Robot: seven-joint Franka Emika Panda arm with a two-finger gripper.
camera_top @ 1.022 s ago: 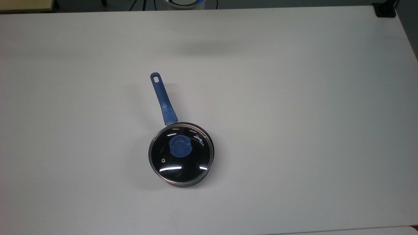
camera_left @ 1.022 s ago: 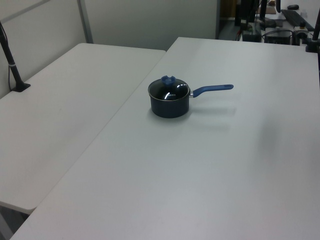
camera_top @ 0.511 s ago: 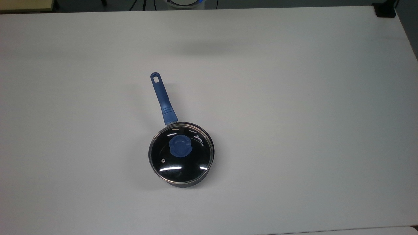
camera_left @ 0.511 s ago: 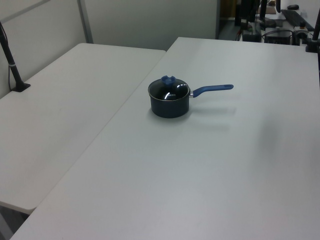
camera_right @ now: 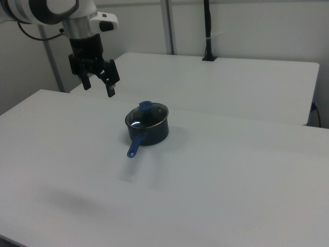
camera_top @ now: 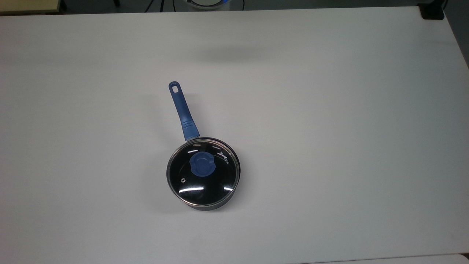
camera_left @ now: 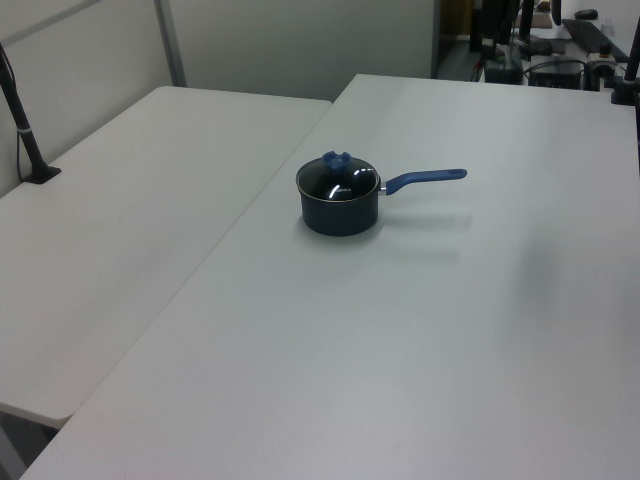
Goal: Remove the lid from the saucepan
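Round glass lid (camera_top: 203, 171) with blue notched knob seated on black saucepan (camera_right: 147, 133), smooth white desk (camera_top: 329, 110), end effector (camera_right: 98, 85) fingers apart, raised, well apart at the right view's left.

The lid (camera_top: 203, 172) sits on the saucepan (camera_left: 340, 212).

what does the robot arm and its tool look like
In the right view, the arm has rounded white shells with dark grey joint bands and a black cable trailing behind it. Its wrist narrows to a black block carrying the tool, which has two black fingers.
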